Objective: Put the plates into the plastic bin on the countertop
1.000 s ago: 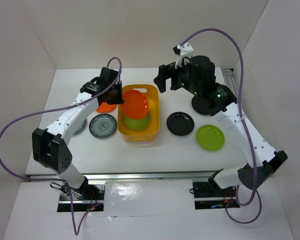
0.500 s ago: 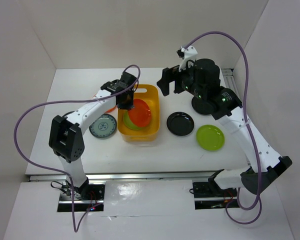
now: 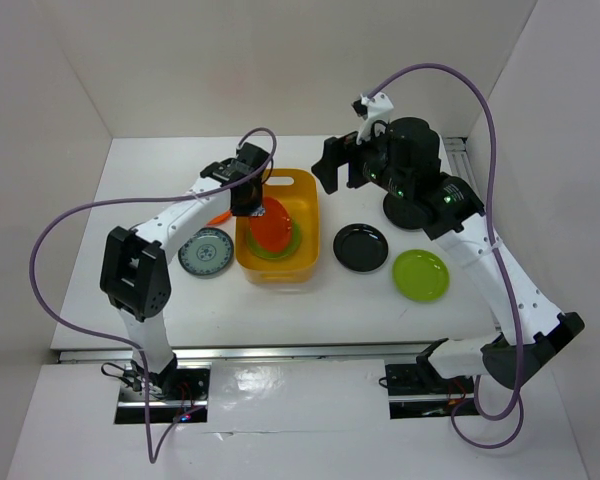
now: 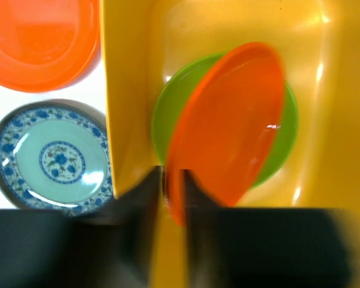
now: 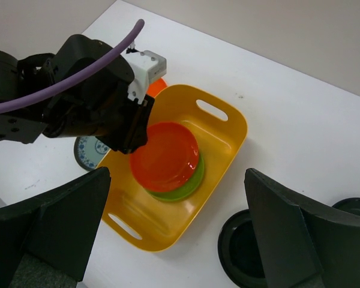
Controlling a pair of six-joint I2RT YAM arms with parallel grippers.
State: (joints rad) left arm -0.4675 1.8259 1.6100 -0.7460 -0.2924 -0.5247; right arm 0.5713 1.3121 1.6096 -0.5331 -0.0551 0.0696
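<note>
Orange plate (image 4: 228, 120) leans on the green plate (image 4: 168, 120) inside the bin (image 4: 126, 90), left fingers (image 4: 138, 240) hugging its rim, grip unclear, so open wide and lift straight up; right fingers (image 5: 48, 228) hover spread apart.

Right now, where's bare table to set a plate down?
Bare: the near strip in front of the bin and blue plate, and the far left corner. Crowded: right of the bin, around the black plate and green plate.

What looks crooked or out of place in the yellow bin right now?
The orange plate is askew: it sits tilted in the plastic bin, leaning over the lime green plate rather than flat on it, one rim between the left gripper's fingers. Nothing looks spilled or broken.
</note>
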